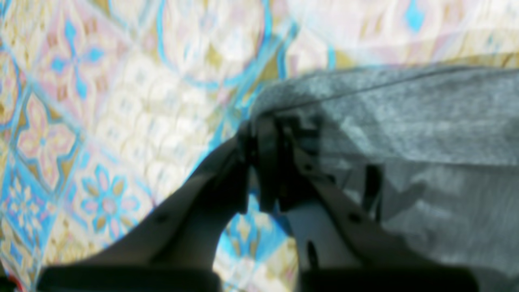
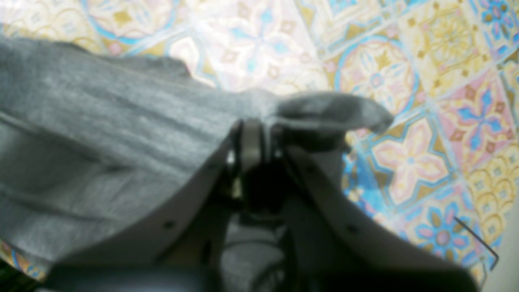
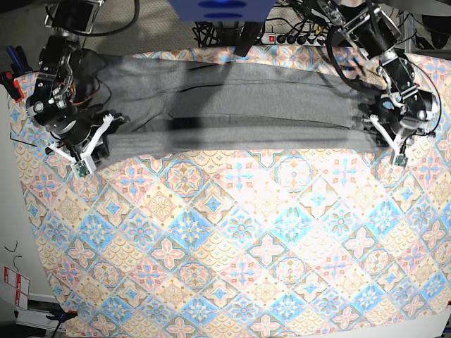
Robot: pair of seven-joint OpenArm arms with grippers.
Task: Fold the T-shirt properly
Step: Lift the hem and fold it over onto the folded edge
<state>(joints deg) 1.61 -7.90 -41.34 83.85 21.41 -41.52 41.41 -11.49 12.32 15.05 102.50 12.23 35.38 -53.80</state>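
The heather-grey T-shirt (image 3: 232, 98) is stretched wide across the far part of the table, folded lengthwise into a long band held taut between the two arms. My left gripper (image 1: 263, 134) is shut on one end of the T-shirt (image 1: 405, 121), at the right in the base view (image 3: 380, 127). My right gripper (image 2: 259, 129) is shut on the other end of the T-shirt (image 2: 101, 121), at the left in the base view (image 3: 106, 130). A small flap of cloth (image 2: 336, 109) sticks out past its fingertips.
The patterned pastel tablecloth (image 3: 239, 239) covers the whole table. Cables and a power strip (image 3: 296, 32) lie beyond the far edge. A blue base unit (image 3: 222, 10) stands at the back middle. A thin black wire (image 2: 478, 239) lies on the cloth near the right gripper.
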